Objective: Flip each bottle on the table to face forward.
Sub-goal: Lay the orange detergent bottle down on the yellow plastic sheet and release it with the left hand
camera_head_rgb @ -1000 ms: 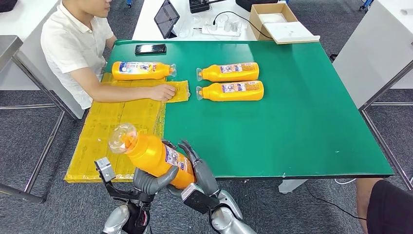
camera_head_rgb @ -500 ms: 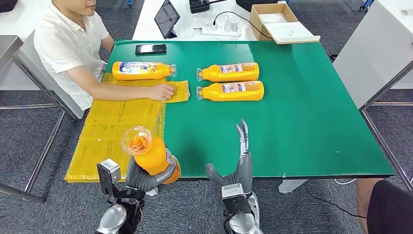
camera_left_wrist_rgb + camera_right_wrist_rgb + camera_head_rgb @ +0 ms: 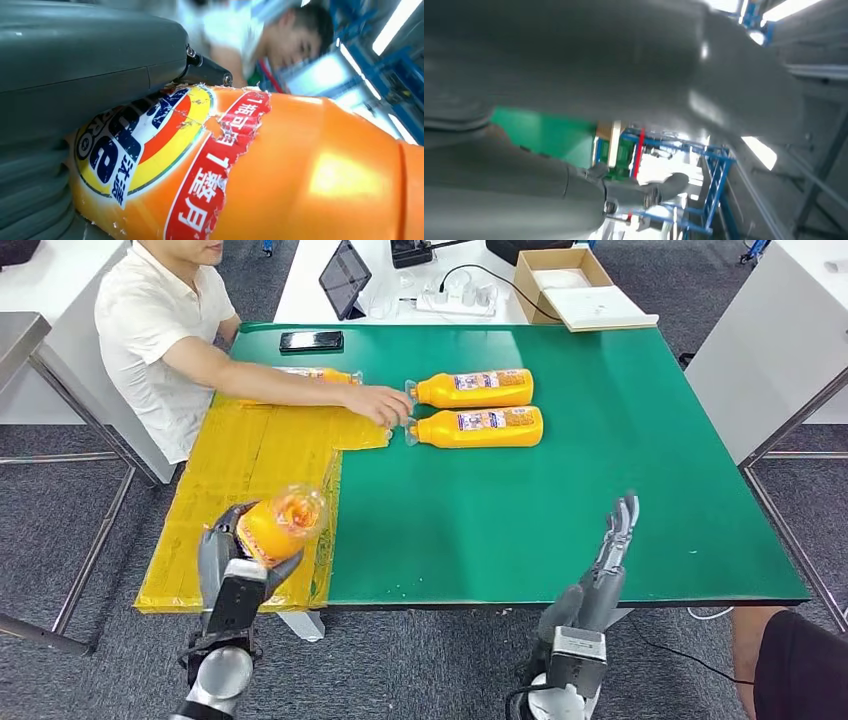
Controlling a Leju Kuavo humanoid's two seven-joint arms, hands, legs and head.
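My left hand [image 3: 225, 555] grips an orange bottle [image 3: 278, 524] with a clear cap over the yellow mat [image 3: 240, 475], its cap end pointing up toward the camera. Close up, the held bottle [image 3: 280, 170] shows a torn red and blue label beside my grey left hand [image 3: 75, 75]. Two orange bottles lie on the green table [image 3: 560, 510]: the far one [image 3: 472, 388] and the near one [image 3: 478, 426], caps pointing left. Another bottle [image 3: 315, 374] lies behind a person's forearm. My right hand [image 3: 608, 560] is raised at the table's front edge, fingers straight, holding nothing. The right hand [image 3: 574, 75] is blurred in its wrist view.
A person in a white shirt [image 3: 150, 320] sits at the left and reaches an arm [image 3: 290, 385] across to the bottle caps. A black phone [image 3: 310, 340] lies at the table's far edge. A tablet [image 3: 343, 278], a power strip and a cardboard box [image 3: 570, 280] stand behind.
My left hand has carried the bottle left over the yellow mat. My right hand has swung right along the front edge. The person's hand moved from the mat to the bottle caps.
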